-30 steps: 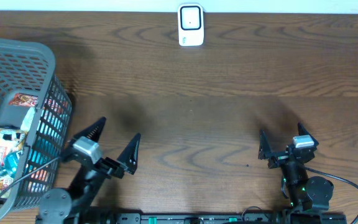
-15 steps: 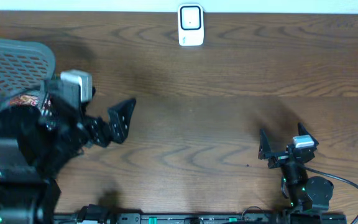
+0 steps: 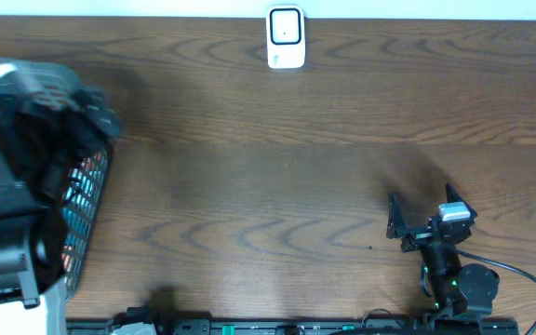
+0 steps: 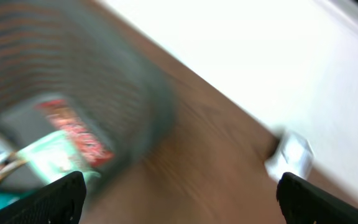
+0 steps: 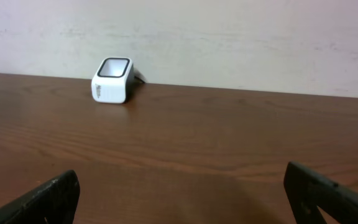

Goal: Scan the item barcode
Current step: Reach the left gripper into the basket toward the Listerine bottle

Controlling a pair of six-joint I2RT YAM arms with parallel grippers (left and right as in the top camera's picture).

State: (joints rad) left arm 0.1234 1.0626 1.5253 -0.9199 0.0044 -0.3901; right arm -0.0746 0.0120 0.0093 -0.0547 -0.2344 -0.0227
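Observation:
The white barcode scanner [image 3: 285,37] stands at the table's far edge, also visible as a scanner [image 5: 112,79] in the right wrist view and as a blurred scanner [image 4: 289,155] in the left wrist view. Items lie in the grey mesh basket [image 3: 87,191] at the left: a red packet [image 4: 73,127] and a pale green one [image 4: 51,157]. My left arm [image 3: 12,177] is raised over the basket and hides most of it from above. The left gripper [image 4: 179,202] is open and holds nothing. My right gripper [image 3: 421,200] rests open near the front right, empty.
A white wall [image 5: 229,37] rises right behind the scanner. Bare wooden table [image 3: 277,186] lies between basket and right arm. The left wrist view is motion-blurred.
My left arm has swung up and leftward from the table's front to above the basket, with its jaws still open. The right arm has not moved.

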